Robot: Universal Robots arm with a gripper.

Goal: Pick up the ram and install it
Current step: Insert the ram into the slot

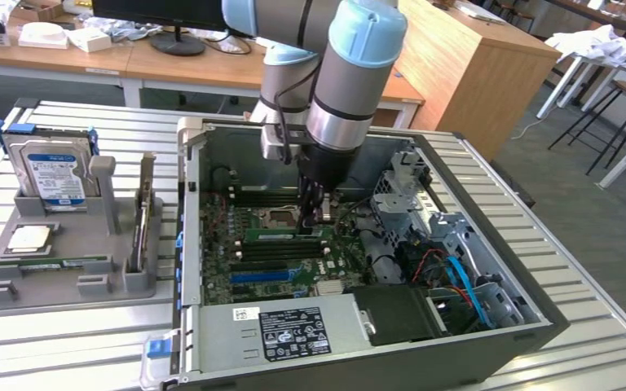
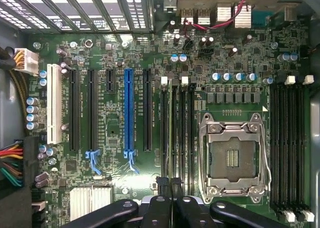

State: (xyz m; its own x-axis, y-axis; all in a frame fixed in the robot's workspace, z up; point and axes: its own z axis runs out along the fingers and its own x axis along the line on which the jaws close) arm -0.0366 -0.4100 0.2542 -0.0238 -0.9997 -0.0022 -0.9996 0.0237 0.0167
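Bright, even room light glares off the table (image 1: 63, 350) slats, while the case (image 1: 422, 362) interior sits in soft shadow.

Table (image 1: 606, 342) is slatted bare metal, pale satin; case (image 1: 487, 346) is dark painted sheet metal, matt, its supply (image 1: 221, 326) dull bare metal with a glossy paper label; tray (image 1: 63, 289) is grey matt plastic; drive (image 1: 55, 175) is bright metal under a shiny sticker. Arm (image 1: 346, 98) is smooth grey metal with sky-blue plastic caps; gripper (image 2: 170, 182) is black, semi-gloss. Board (image 2: 115, 118) is lacquered green with glossy black and blue plastic slots; socket (image 2: 232, 158) is polished metal; heatsink (image 2: 90, 200) is finned bare metal; desks (image 1: 476, 57) are smooth light wood.
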